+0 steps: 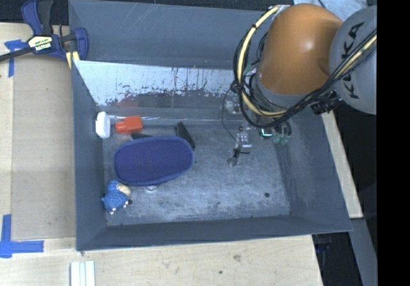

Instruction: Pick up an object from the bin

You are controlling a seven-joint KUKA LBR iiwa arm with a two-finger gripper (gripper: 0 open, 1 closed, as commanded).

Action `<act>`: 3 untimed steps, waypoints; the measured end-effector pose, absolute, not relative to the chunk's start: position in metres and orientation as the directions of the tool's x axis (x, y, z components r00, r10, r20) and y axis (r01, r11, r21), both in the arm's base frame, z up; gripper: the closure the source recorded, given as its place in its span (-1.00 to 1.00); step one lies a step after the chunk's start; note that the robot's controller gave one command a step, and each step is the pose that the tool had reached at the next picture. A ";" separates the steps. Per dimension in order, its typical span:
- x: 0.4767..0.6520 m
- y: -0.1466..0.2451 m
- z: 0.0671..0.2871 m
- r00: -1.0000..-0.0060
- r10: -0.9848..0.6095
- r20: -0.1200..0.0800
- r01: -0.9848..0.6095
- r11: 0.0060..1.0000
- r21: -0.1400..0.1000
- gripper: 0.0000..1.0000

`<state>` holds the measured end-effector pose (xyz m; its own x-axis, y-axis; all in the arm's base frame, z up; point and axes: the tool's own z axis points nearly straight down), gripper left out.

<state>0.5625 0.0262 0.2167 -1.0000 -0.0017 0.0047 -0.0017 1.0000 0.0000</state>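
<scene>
Blue oval pouch [154, 159], the biggest loose thing, lies left of centre on the floor of the grey bin [192, 230]. Behind it, along the back wall, is what looks like a clear tube [166, 117] with a white cap [102, 125] and an orange piece [129, 125]. The gripper [238, 152] hangs over bare floor, right of the pouch and apart from it; how far it is open I cannot tell. A small blue figure [115, 196] sits in the near left corner, and a black sliver [185, 134] lies at the pouch's upper right edge.

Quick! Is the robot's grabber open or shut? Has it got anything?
Gripper: cannot be told, open or shut. It hangs over the floor of the bin, right of the blue pouch.
</scene>
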 end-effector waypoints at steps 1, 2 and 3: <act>0.583 0.038 0.177 -0.833 0.554 0.002 0.554 0.833 -0.001 -1.00; 0.585 0.042 0.097 -0.859 0.513 0.004 0.513 0.859 -0.004 -1.00; 0.587 0.042 0.102 -0.859 0.513 -0.002 0.513 0.859 0.001 1.00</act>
<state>0.5869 0.0424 0.1020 -0.8585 0.5128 -0.0024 0.5128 0.8585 0.0007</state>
